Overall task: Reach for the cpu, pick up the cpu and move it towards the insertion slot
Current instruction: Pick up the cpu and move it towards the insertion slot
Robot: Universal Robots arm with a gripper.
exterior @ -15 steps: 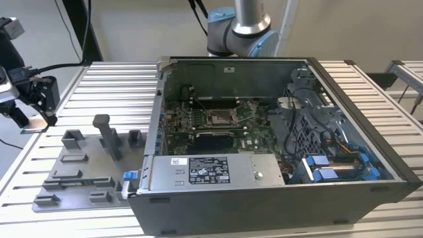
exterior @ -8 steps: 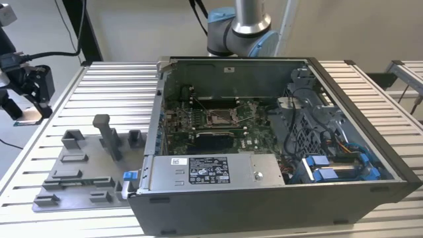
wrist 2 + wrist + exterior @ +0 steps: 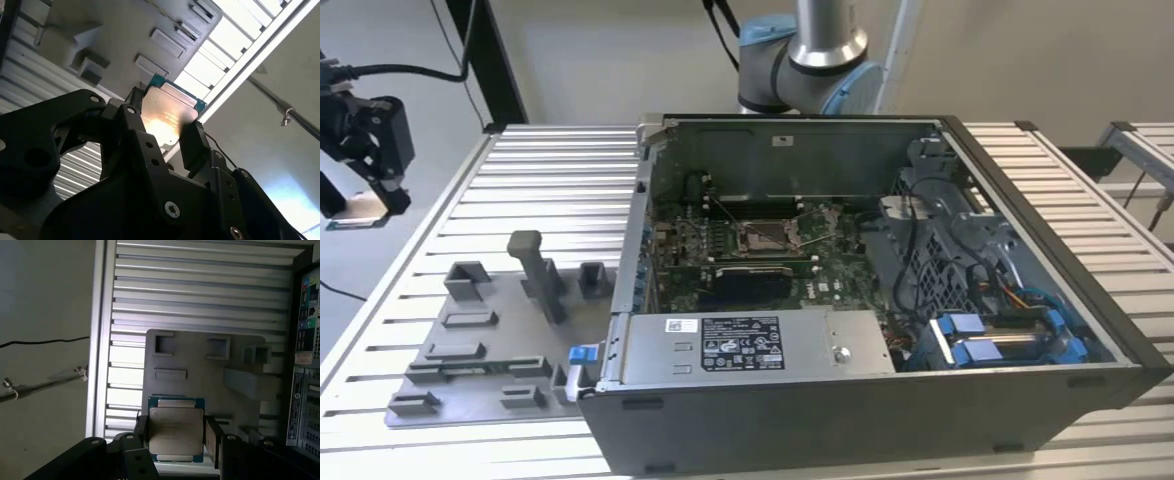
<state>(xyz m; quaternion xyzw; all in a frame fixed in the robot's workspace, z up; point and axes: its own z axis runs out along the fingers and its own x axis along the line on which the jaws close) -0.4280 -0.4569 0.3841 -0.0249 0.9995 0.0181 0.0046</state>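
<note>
1. Gripping the cpu by two opposite edges, the gripper is closed narrow on it. One of the black fingers sits on each side, silvery lid facing the first wrist cam.
2. Second wrist view: same hold. The cpu sits flat betw the pads, lid catching a bright glare, green-blue substrate edge showing round it.
3. Exterior view: gripper hangs at the far left of the exterior view, out past the edge of the slatted table. The pale patch betw its tips is prob the cpu, hard to be sure from here.
4. Cpu is clear of the grey tray w/ upright pegs. In the first wrist view the tray lies behind the chip, not touching it.
5. Insertion slot: shiny silver frame, brownish centre, on the green motherboard inside the open computer case. No chip in it.
6. Cpu and slot are well apart: tray and the case's near wall lie betw them.
7. Arm base stands behind the case, at the back of the table.
</note>
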